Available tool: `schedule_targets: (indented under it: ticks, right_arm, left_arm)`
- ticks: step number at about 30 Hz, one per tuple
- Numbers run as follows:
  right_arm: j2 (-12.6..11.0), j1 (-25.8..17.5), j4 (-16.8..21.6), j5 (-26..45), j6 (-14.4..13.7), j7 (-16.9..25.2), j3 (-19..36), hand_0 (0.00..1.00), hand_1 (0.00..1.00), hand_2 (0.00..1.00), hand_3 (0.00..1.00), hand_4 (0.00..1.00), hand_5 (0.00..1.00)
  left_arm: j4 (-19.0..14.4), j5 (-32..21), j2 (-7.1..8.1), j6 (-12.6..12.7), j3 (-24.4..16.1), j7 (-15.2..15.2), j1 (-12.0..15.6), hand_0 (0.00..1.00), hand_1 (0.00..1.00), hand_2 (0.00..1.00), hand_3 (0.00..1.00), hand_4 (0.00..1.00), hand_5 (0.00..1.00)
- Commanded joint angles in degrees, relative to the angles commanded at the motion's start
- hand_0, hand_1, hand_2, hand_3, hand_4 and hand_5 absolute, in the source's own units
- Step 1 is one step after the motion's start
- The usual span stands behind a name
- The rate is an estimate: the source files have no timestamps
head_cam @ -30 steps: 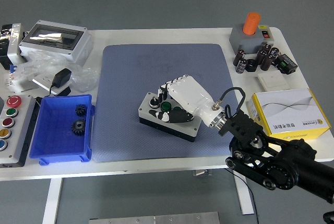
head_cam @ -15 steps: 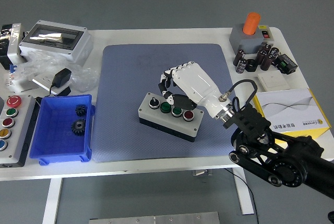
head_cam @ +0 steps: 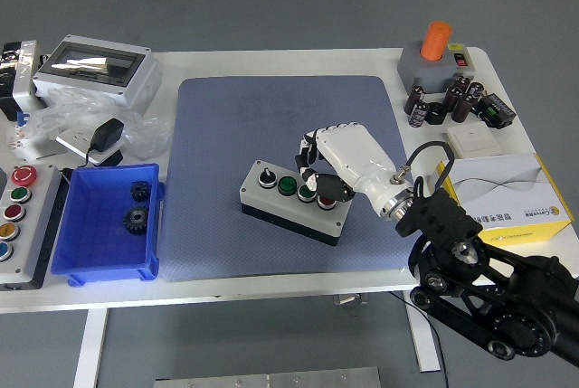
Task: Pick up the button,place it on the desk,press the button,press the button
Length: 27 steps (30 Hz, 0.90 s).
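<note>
The button box [head_cam: 291, 203], white-topped with black sides, lies on the blue mat [head_cam: 226, 126] near its middle. It carries a black knob [head_cam: 267, 177], a green button [head_cam: 288, 185] and more buttons to the right. My right hand [head_cam: 314, 171] is white and hovers over the box's right end. Its fingers [head_cam: 310, 146] are curled and hold nothing. The thumb [head_cam: 331, 191] lies over the rightmost button and partly hides it. I cannot tell whether it touches. The left arm is out of view.
A blue bin [head_cam: 90, 261] with two gears stands at the left, beside a panel of coloured buttons [head_cam: 36, 234]. A grey enclosure [head_cam: 95, 67] and plastic bags lie at the back left. At the right are a yellow box [head_cam: 502, 191], a white switch plate [head_cam: 470, 141], capacitors [head_cam: 452, 99] and an orange-topped device [head_cam: 437, 53].
My right hand has lifted off the button box and moved right, uncovering the knob and green button. Its thumb now lies over the box's rightmost button. The box has not moved.
</note>
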Motion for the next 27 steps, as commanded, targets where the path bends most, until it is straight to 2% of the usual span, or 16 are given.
schedule_targets:
  ticks: [4, 5, 13, 21, 27]
  right_arm:
    - [-0.6, -0.7, 2.2, -1.3, 3.7, -3.7, 0.4, 0.828, 0.850, 0.914, 0.998, 0.902, 0.431]
    - [-0.6, -1.0, 2.7, -1.6, 4.3, -4.2, 0.6, 0.998, 0.998, 0.998, 0.998, 0.998, 0.514]
    - [-1.1, -2.0, 4.2, -1.9, 8.5, -6.9, 1.8, 0.998, 0.998, 0.998, 0.998, 0.998, 0.515]
    - [-2.0, -2.8, 5.8, -0.1, 10.0, -7.1, 1.7, 0.998, 0.998, 0.998, 0.998, 0.998, 0.529]
    - [-2.5, -3.2, 5.4, 0.0, 10.6, -8.0, 0.6, 0.998, 0.998, 0.998, 0.998, 0.998, 0.531]
  left_arm:
    - [0.0, 0.1, 0.03, 0.0, 0.0, -0.1, 0.0, 0.701, 0.705, 0.608, 0.644, 0.702, 0.251]
    - [0.0, 0.1, 0.04, 0.0, -0.1, -0.1, 0.0, 0.701, 0.705, 0.608, 0.644, 0.702, 0.252]
    - [0.0, 0.2, 0.05, 0.0, -0.1, -0.1, 0.1, 0.701, 0.705, 0.608, 0.645, 0.703, 0.250]
    - [0.0, 0.2, 0.04, 0.0, 0.0, -0.1, 0.0, 0.701, 0.705, 0.608, 0.645, 0.703, 0.250]
    - [0.0, 0.2, 0.02, 0.0, 0.0, -0.1, 0.0, 0.701, 0.705, 0.608, 0.645, 0.703, 0.248]
